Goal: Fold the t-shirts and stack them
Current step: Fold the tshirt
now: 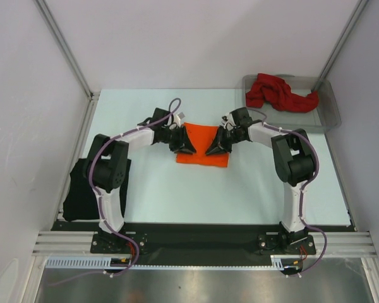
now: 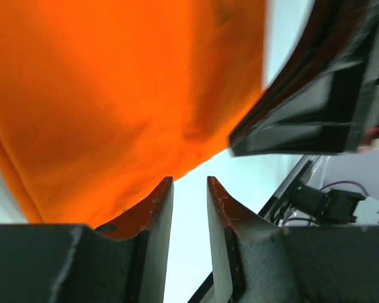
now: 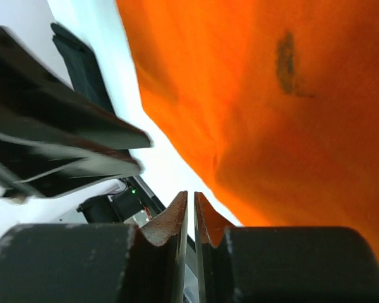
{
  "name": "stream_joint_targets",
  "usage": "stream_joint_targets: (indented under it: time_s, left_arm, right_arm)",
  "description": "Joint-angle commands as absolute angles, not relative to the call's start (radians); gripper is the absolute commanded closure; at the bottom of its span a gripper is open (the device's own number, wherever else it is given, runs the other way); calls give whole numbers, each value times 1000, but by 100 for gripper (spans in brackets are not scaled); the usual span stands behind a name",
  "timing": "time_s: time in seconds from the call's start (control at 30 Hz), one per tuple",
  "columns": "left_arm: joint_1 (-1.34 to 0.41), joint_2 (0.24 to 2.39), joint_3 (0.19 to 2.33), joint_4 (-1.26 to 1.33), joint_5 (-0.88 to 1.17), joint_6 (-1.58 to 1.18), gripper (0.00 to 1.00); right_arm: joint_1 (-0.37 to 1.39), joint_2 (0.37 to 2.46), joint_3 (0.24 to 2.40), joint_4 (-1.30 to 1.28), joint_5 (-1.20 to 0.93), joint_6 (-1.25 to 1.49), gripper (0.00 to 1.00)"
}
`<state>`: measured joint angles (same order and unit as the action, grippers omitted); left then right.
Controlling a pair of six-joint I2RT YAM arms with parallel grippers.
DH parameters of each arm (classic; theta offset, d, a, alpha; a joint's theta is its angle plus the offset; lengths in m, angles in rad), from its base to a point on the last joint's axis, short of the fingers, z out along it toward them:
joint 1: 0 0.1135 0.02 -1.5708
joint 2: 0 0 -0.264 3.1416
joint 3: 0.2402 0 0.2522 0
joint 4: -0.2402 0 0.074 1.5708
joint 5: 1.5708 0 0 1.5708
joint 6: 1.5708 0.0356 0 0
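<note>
A bright orange t-shirt (image 1: 202, 154) lies folded into a small rectangle in the middle of the table. It fills much of the left wrist view (image 2: 114, 95) and the right wrist view (image 3: 290, 126). My left gripper (image 1: 188, 146) is at the shirt's left edge, open (image 2: 189, 181), with only bare table between its fingers. My right gripper (image 1: 213, 148) is at the shirt's right edge, its jaws nearly together (image 3: 191, 196) with nothing in the thin slit. A dark red t-shirt (image 1: 278, 93) lies crumpled in the tray. A black t-shirt (image 1: 79, 189) lies at the left edge by the left arm's base.
The clear grey plastic tray (image 1: 328, 120) stands at the back right corner. The two grippers face each other closely across the orange shirt. Metal frame posts and rails run along the table's sides and near edge.
</note>
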<state>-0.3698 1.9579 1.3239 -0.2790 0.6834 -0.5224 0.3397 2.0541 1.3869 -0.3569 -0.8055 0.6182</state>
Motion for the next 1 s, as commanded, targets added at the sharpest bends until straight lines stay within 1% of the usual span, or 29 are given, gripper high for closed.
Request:
stream_joint_targets:
  time_s: [0.0,0.17,0.3,0.4,0.5,0.63,0.7,0.8,0.83,0.9,0.93,0.97]
  left_arm:
    - [-374,1999,1263,-253,672,-516,67]
    - [-362,2046,1262,-305,558,-453,68]
    - [-325,2039,1243,-325,528,-420,68]
    - [-325,1961,1223,-331,548,-419,67]
    - [-325,1867,1215,-333,587,-443,65]
    - [-321,1835,1276,-330,626,-475,63]
    - [-310,1877,1322,-286,659,-523,63]
    - [-293,1968,1382,-184,690,-605,63]
    - [-288,1989,1390,-108,710,-633,64]
    - [-270,2032,1387,-5,729,-725,64]
    - [-264,2066,1384,111,729,-751,64]
    - [-258,2084,1382,151,723,-793,64]
  right_arm:
    - [347,2091,1367,-316,-861,620,87]
    - [286,2097,1272,-339,-838,540,88]
    - [218,2053,1194,-396,-731,457,89]
    - [183,1984,1169,-460,-640,387,89]
    - [178,1901,1192,-534,-600,351,88]
    - [178,1810,1235,-543,-607,394,88]
    - [179,1805,1247,-482,-626,437,88]
    - [183,1850,1256,-324,-699,581,87]
    - [187,1886,1255,-213,-713,663,87]
    - [193,1916,1247,-108,-726,741,86]
    - [202,1952,1250,-30,-724,768,86]
    - [207,1968,1258,-6,-721,816,86]
